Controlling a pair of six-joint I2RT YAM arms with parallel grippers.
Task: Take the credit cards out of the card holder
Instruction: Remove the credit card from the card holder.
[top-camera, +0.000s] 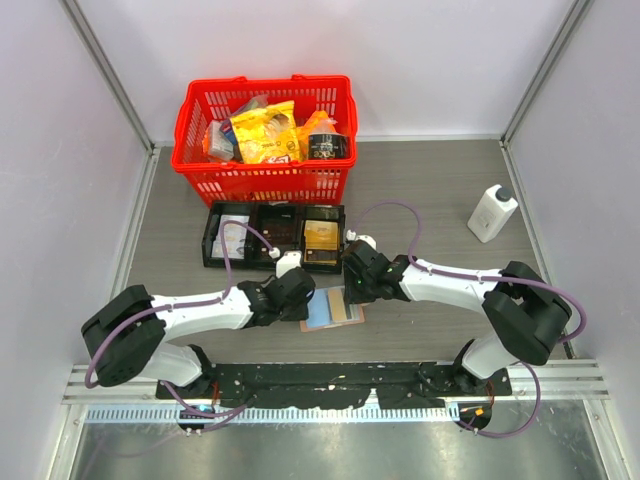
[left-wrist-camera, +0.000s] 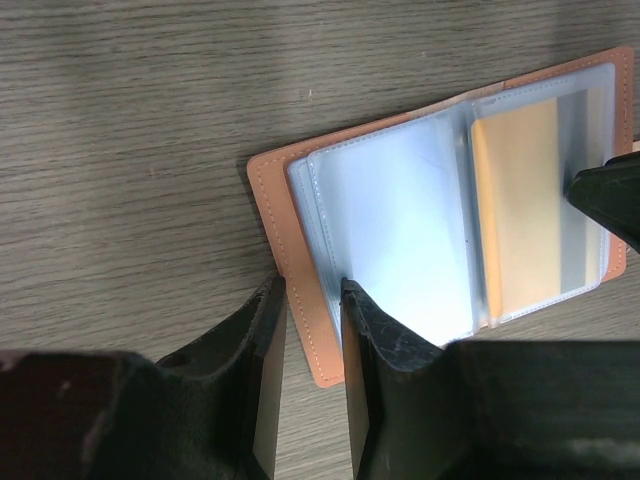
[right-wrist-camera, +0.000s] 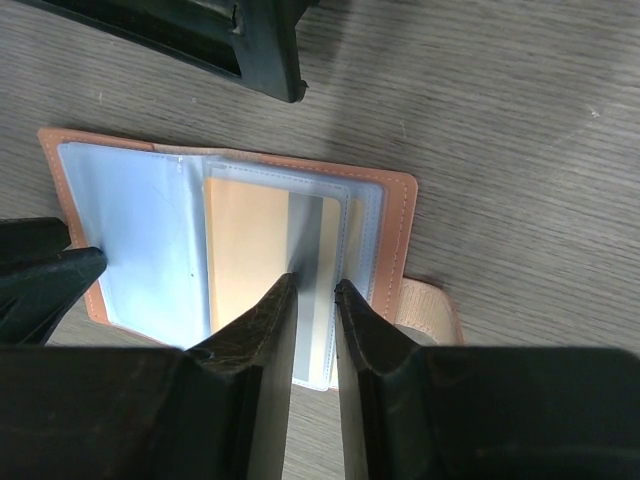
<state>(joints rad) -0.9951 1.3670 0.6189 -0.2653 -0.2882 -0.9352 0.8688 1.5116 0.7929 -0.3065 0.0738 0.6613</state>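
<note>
Basket (top-camera: 265, 180): red, sitting at the far edge of the worktop (top-camera: 430, 190), left of centre, and holding packets.
Tray (top-camera: 209, 245): black, lying just in front of the basket. A flat gold piece is lying in its right compartment, too small to identify.
Left gripper (left-wrist-camera: 312, 295): reaching in low from the near-left and pointing down at the wallet's left edge. The fingers (left-wrist-camera: 268, 340) are standing slightly parted with a narrow gap. One tip is sitting outside the tan border and the other on the clear sleeve, so the border is showing between them. I cannot tell whether they are clamping anything.
Wallet (top-camera: 330, 308): lying open and flat near the middle of the worktop, just in front of the tray's right end, between the two grippers. The clear sleeves (left-wrist-camera: 400, 220) are facing up, and the tab (right-wrist-camera: 435, 310) is sticking out on the right side.
Card (right-wrist-camera: 245, 250): gold with a grey stripe, sitting inside the right-hand sleeve.
Right gripper (right-wrist-camera: 315, 285): coming in from the right and hanging over the right edge of the right-hand sleeve. The fingers (right-wrist-camera: 270, 340) are standing only a slit apart, with the card's grey stripe showing through the gap. I cannot tell whether they are pinching the card or the sleeve.
Bottle (top-camera: 492, 212): white with a dark cap, standing upright near the right edge, well apart from the wallet.
</note>
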